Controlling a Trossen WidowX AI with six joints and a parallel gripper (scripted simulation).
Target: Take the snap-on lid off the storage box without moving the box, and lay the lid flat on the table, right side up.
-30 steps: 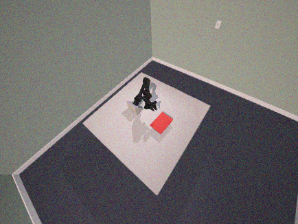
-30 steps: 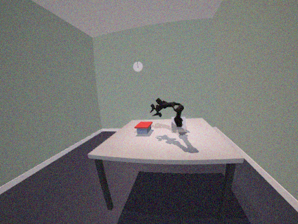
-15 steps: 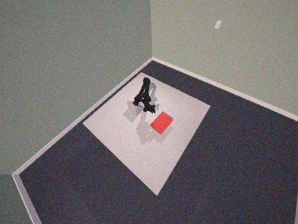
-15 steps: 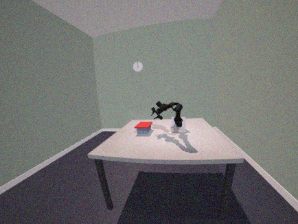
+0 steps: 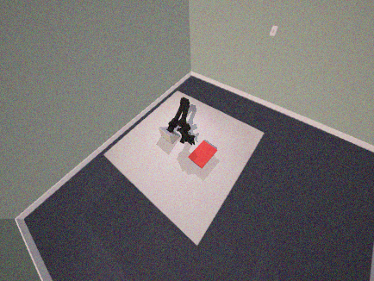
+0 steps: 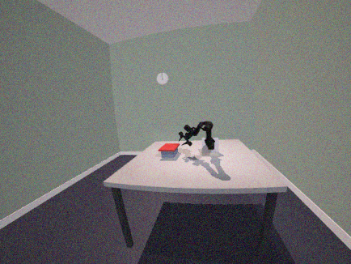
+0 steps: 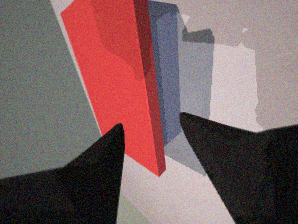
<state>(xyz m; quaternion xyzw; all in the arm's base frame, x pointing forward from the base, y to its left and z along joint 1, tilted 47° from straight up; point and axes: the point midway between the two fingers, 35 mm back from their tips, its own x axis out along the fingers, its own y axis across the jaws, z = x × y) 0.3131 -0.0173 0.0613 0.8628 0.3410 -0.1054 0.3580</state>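
The red lid sits flat on top of the blue-grey storage box, and its rim overhangs the box wall. The box stands upright on the table. My gripper is partly open with nothing held, close beside the lid's edge on the arm's side. In the wrist view the lid's near corner shows between the fingertips, one on the lid's top side and the other on the box-wall side. Whether either finger touches the lid cannot be told.
The arm's upright part stands behind the gripper. A pale block is at the arm's base. Shadows of the arm and box fall on the table. Room walls rise beyond the table's far edges.
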